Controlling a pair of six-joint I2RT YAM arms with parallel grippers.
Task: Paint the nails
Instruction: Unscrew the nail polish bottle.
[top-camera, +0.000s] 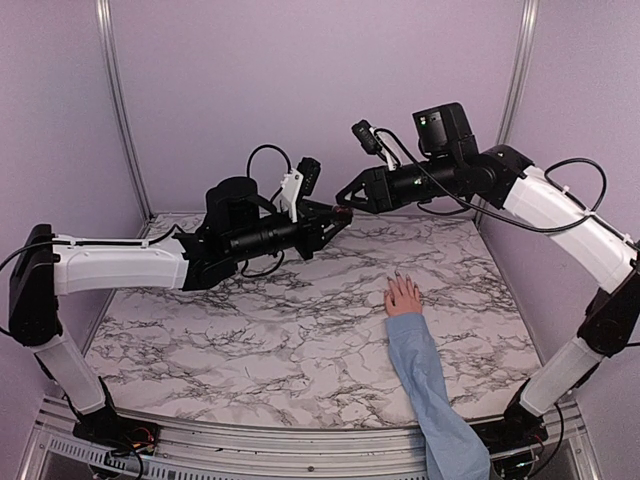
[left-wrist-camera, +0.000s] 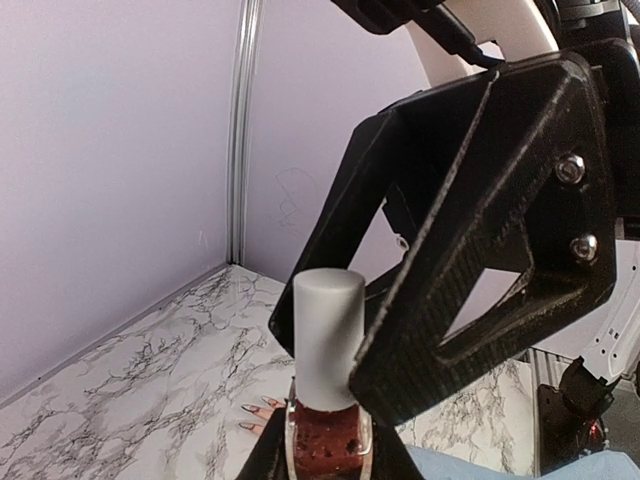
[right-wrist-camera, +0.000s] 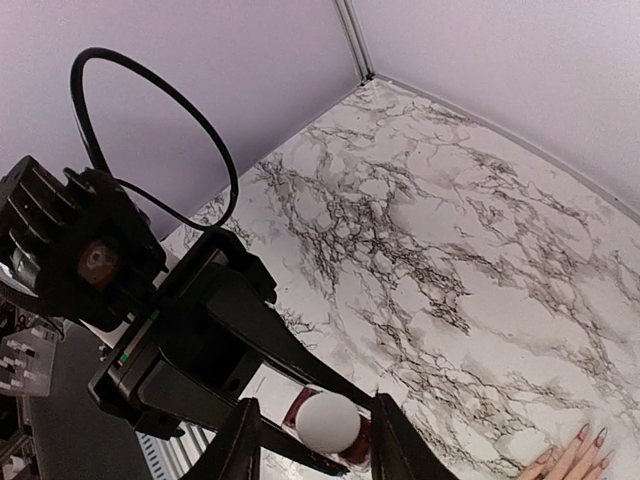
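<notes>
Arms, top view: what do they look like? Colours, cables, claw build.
Left arm and right arm match: white shells on the long links, black joints and wrists, loose black cables looping off. Left claw and right claw are black, rough-textured plastic; the left wrist view shows two hex bolts on the right one.

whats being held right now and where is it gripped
The left gripper holds the nail polish bottle by its glass body. The right gripper has its fingers either side of the cap, with a gap on one side, so not clamped yet.

Table (top-camera: 250, 340) bare left of hand (top-camera: 404, 296), left arm (top-camera: 260, 238) overhead
</notes>
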